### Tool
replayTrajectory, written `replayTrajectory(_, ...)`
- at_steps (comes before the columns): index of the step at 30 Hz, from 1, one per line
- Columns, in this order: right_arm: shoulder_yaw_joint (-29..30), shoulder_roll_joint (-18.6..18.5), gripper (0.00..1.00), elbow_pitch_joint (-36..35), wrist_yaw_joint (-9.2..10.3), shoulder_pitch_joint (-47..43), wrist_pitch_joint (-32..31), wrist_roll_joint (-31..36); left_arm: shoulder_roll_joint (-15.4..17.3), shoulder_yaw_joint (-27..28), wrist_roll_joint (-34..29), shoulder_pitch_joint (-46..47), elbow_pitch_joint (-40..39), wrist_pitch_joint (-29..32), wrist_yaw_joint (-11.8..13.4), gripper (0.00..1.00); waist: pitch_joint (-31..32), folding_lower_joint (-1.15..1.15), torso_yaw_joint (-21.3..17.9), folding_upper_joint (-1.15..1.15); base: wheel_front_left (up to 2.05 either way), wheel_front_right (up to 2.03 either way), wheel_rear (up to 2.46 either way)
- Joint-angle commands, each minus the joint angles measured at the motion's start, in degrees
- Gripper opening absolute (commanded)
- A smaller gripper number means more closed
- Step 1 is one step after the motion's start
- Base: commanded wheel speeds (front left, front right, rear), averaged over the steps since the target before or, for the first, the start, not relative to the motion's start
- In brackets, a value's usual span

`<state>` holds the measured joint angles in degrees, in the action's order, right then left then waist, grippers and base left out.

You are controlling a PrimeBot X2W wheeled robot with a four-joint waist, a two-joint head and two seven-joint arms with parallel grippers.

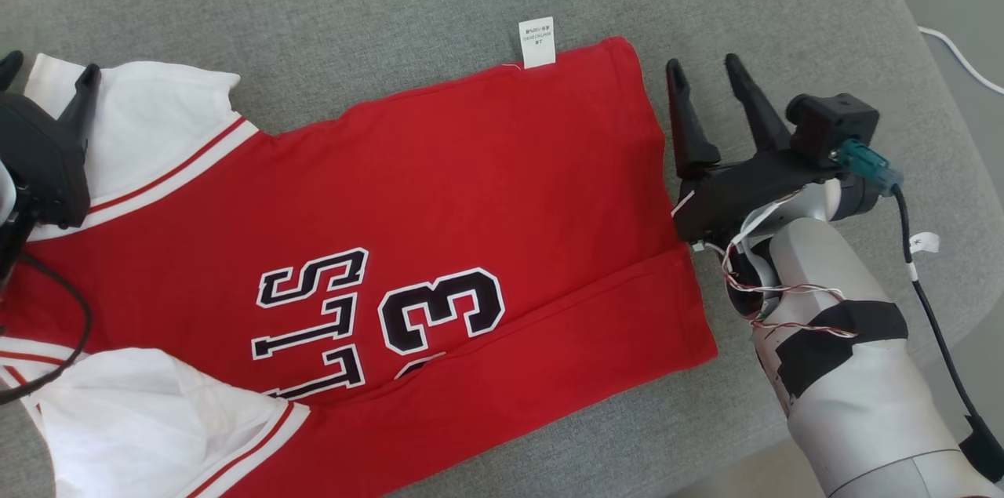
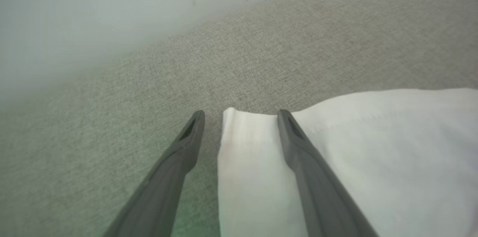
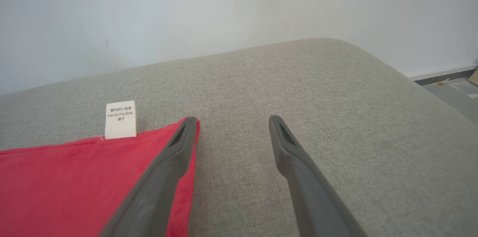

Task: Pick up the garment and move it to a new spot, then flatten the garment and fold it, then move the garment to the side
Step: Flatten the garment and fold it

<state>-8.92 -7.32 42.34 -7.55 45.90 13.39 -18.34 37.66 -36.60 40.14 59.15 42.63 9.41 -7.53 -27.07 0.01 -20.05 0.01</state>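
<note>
Right gripper [image 1: 702,63] wide open, empty, just beside hem of red fabric jersey with white sleeves [image 1: 471,192], spread on grey cloth-covered table [image 1: 353,4]. Left gripper [image 1: 51,67] wide open, empty, straddling the far sleeve's edge.

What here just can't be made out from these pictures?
Jersey lettering, head view: partly covered by the white sleeve lying over it.
Tag print, head and right wrist views: too small to read.
Left fingers, head view: one is cut off by the left edge.
</note>
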Motion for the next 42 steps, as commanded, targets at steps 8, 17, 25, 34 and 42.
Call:
replayTrajectory(8, -3.6, -1.0, 1.00, 3.3, 0.14, 2.8, -2.8, -3.2, -0.7, -4.2, 2.5, 2.5, 1.4, -3.7, 0.1, 0.00, 0.6, -0.01, 1.5, -0.01, 0.00, 0.00, 0.00)
replayTrajectory(17, -6.4, -3.1, 1.00, 6.7, 0.14, 6.8, -6.9, -6.7, -1.5, -7.8, 4.2, 5.5, -1.1, -9.3, 0.1, 0.00, 0.2, -0.01, 4.9, -0.01, 0.00, 0.00, 0.00)
replayTrajectory(25, -7.3, -3.6, 0.29, 11.0, 0.14, 10.1, -8.7, -8.4, -2.1, -10.8, 4.4, 8.3, -2.3, -11.9, 0.1, 0.00, -0.9, -0.01, 6.9, -0.01, 0.00, 0.00, 0.00)
replayTrajectory(34, -7.4, -4.2, 0.00, 14.4, 0.14, 13.9, -3.6, -7.4, -2.2, -11.0, 4.2, 11.2, -0.8, -17.4, 0.3, 0.00, -0.6, -0.01, 8.7, -0.01, 0.00, 0.00, 0.00)
replayTrajectory(42, -8.3, -4.0, 0.00, 15.6, 0.14, 11.4, -0.1, -8.5, -3.7, -11.6, 4.9, 7.6, -0.8, -21.3, 0.2, 0.00, 3.2, -0.01, 10.3, -0.01, 0.00, 0.00, 0.00)
